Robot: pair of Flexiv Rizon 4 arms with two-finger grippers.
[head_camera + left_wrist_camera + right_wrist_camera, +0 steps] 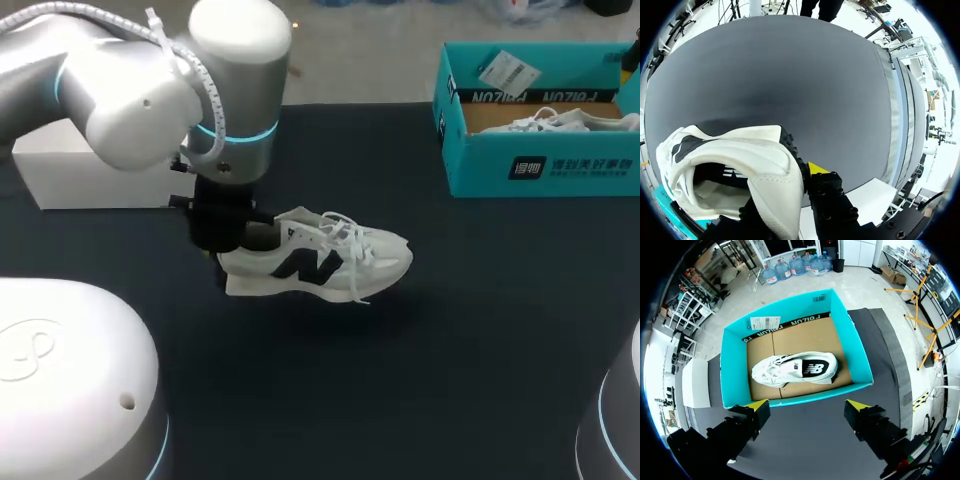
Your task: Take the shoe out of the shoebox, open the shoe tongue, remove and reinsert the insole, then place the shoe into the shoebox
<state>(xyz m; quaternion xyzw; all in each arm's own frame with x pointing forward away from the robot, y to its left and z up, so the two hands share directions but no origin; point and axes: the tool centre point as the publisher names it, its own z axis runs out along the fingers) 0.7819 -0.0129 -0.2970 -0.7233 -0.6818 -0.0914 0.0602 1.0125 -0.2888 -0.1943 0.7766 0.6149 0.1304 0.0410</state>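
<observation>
left gripper [792, 187]: pinching the heel collar of the shoe [320, 258] (yellow tip against its outer side)
shoe: white, upright, mid-table [450, 330], outside the shoebox [545, 170]
white box [90, 180]: far left, behind the left arm
shoebox: teal, open, far right; holds a second shoe [795, 370] upright
right gripper [807, 407]: fingers spread, holds nothing, over the shoebox's near wall
</observation>
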